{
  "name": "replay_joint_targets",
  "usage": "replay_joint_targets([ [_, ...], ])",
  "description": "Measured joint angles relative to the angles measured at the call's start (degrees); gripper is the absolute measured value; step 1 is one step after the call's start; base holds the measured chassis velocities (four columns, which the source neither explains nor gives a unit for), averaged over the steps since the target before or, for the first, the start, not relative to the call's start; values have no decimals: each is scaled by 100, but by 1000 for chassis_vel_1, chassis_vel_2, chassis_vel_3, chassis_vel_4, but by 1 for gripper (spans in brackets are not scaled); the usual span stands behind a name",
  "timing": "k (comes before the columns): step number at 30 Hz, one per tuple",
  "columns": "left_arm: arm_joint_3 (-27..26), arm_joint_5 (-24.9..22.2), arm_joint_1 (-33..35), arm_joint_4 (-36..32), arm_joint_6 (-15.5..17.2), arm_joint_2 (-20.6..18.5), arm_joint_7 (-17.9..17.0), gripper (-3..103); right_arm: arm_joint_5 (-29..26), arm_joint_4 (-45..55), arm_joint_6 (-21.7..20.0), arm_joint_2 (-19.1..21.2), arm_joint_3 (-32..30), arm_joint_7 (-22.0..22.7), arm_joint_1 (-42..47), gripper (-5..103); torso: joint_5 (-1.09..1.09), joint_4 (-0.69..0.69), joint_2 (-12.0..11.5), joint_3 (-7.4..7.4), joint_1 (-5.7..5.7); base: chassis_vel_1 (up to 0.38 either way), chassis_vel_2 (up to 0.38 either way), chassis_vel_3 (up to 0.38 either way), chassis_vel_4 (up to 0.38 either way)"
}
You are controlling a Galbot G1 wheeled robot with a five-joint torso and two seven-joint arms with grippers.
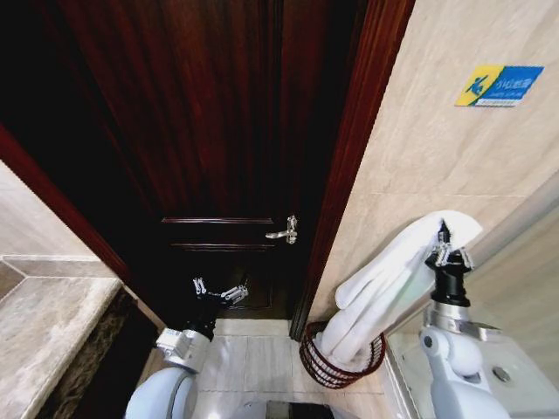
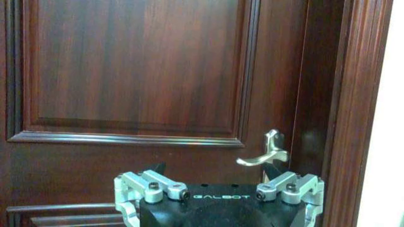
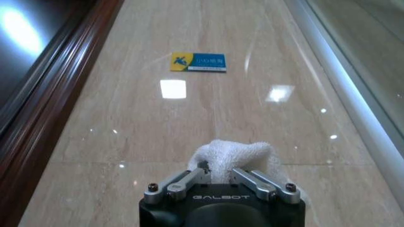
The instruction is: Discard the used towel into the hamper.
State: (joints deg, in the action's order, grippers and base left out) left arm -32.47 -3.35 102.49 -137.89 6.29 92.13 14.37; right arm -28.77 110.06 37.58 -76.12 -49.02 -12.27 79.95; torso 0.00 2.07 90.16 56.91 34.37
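The right end effector (image 1: 444, 247), raised above the hamper (image 1: 341, 365), grips the towel (image 1: 384, 288) whose lower end already hangs inside it, so releasing looks next; the left end effector (image 1: 218, 292), released, idles by the door.

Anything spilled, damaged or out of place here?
Nothing stands out. The right gripper holds the white towel by its top, its lower end already hanging inside the hamper on the floor. The left gripper hangs open by the door.
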Motion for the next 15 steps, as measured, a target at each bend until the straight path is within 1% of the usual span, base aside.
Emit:
replay_joint_targets([
  [5,0,0,0,0,0,0,0,100,44,-18,17,-136,69,-3,63,5,-1,1,0,0,0,0,0,0,0],
  [11,0,0,0,0,0,0,0,100,73,-107,78,-187,69,-27,141,5,-1,0,0,0,0,0,0,0,0],
  [15,0,0,0,0,0,0,0,100,71,-359,195,-194,21,-88,158,5,0,0,0,0,0,0,0,0,0],
])
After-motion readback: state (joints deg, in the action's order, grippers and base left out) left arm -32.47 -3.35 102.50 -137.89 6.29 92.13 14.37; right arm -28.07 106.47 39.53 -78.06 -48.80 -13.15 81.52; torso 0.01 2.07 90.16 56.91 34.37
